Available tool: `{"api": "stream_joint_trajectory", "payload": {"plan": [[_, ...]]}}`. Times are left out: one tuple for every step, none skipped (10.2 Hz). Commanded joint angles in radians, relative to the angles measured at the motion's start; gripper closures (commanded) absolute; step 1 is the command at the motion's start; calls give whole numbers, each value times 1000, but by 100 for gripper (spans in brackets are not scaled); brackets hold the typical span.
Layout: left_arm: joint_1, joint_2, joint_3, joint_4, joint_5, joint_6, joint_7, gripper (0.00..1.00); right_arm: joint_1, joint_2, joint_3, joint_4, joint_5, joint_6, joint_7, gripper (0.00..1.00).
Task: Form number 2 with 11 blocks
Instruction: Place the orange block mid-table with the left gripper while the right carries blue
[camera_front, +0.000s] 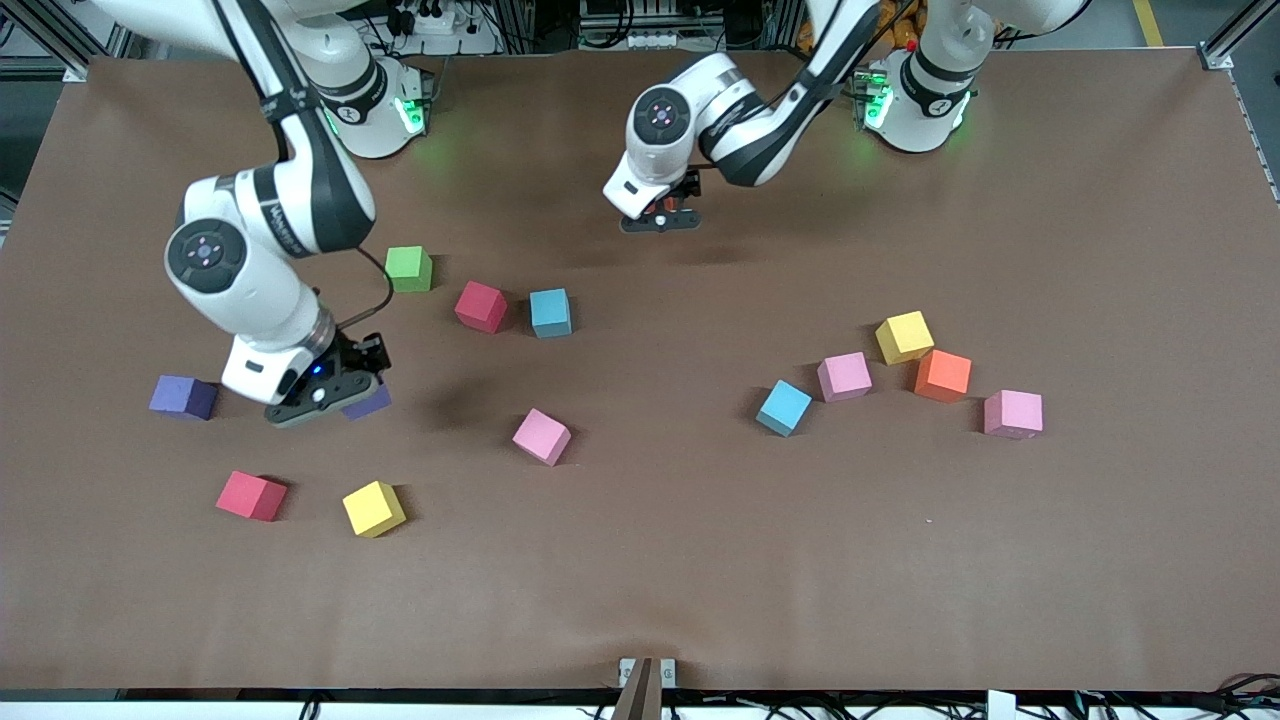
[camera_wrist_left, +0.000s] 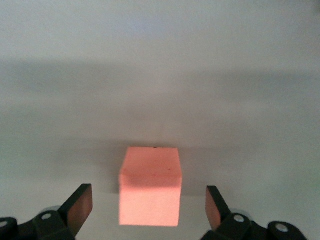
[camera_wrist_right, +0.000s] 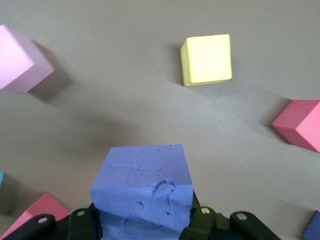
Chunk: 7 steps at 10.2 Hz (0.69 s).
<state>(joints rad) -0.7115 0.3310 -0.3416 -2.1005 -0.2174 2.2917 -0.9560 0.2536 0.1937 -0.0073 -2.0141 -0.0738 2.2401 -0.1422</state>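
Blocks lie scattered on the brown table (camera_front: 640, 580); no number 2 is formed.

The right hand (camera_front: 322, 396) is clamped on a purple block (camera_wrist_right: 143, 189), over the table near a second purple block (camera_front: 184, 397) at the right arm's end. The left hand (camera_front: 661, 218) stands with its fingers (camera_wrist_left: 80, 206) spread apart around an orange block (camera_wrist_left: 150, 186) lying between them, untouched. Toward the left arm's end sit a yellow block (camera_front: 904, 337), another orange block (camera_front: 942, 375), two pink blocks (camera_front: 845, 376) and a light blue block (camera_front: 783, 407). A green cube (camera_front: 409, 268), a red block (camera_front: 481, 306) and another light blue block (camera_front: 550, 312) lie in a row.
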Motion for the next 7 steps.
{"api": "stream_joint_trajectory", "payload": {"plan": [[104, -114, -16, -43, 63, -75, 22, 0, 83, -94, -10, -98, 0, -2, -23, 58], [151, -137, -10, -38, 93, -93, 23, 0, 126, -106, -8, -115, 0, -2, -25, 57], [200, -145, -5, -30, 127, -95, 29, 0, 171, -120, -8, -130, 0, -2, -25, 57], [245, -141, -4, -9, 145, -95, 45, 0, 206, -137, -8, -153, 0, -2, -42, 57], [265, -136, 21, 2, 150, -95, 51, 0, 235, -158, -8, -178, 0, -1, -81, 57], [273, -133, 67, 17, 165, -95, 75, 0, 268, -171, -8, -196, 0, -2, -136, 57], [294, -136, 97, 17, 193, -95, 144, 0, 297, -186, -8, -210, 0, -4, -178, 57]]}}
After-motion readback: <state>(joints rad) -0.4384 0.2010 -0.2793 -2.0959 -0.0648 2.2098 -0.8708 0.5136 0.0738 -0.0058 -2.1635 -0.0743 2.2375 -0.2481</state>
